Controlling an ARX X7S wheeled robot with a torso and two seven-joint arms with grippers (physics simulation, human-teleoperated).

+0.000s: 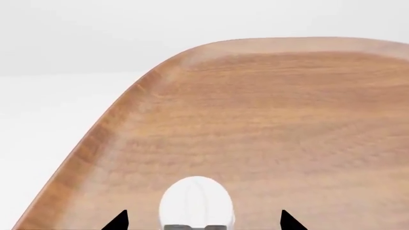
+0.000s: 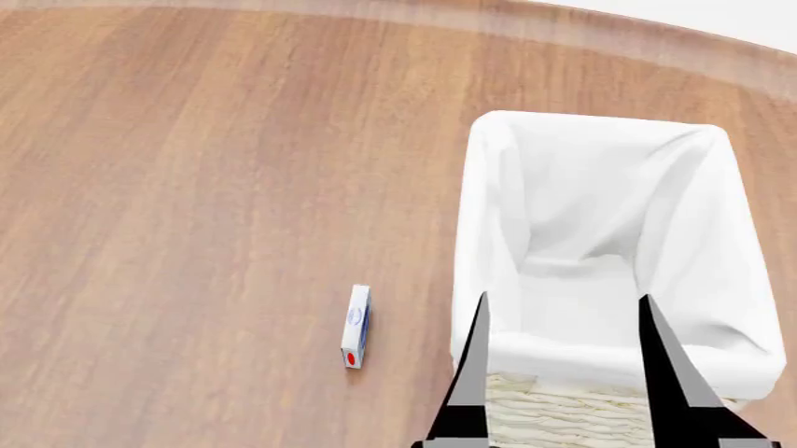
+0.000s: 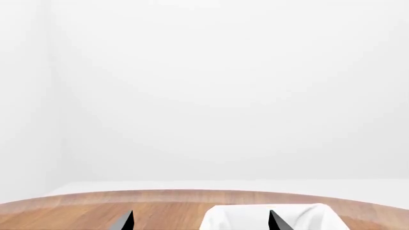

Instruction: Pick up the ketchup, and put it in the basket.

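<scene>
table (image 2: pixel 187 187): smooth wood grain | basket (image 2: pixel 561 411): woven wicker, white cloth liner

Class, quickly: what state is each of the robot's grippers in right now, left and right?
Left gripper: open; a white rounded object shows between its tips, not gripped.
Right gripper: open, holding nothing.

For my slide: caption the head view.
Open gripper above the lined basket; small box on the table.
</scene>
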